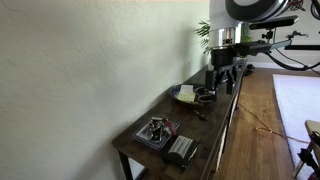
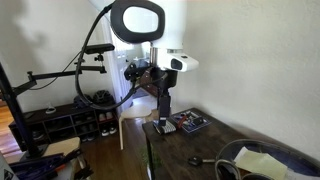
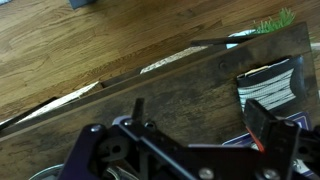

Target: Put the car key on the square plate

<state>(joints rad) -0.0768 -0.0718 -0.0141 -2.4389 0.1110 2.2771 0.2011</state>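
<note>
We find the claw [image 1: 222, 86] hanging open and empty over the bench [image 1: 197, 122]. The square plate [image 1: 146, 138] and a black box [image 1: 181, 150] lie farther along from it.

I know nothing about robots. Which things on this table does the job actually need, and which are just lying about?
For the job: square plate, gripper. The car key is beside the round dish.

Just lying about: round dish, black ribbed box, plant.
</note>
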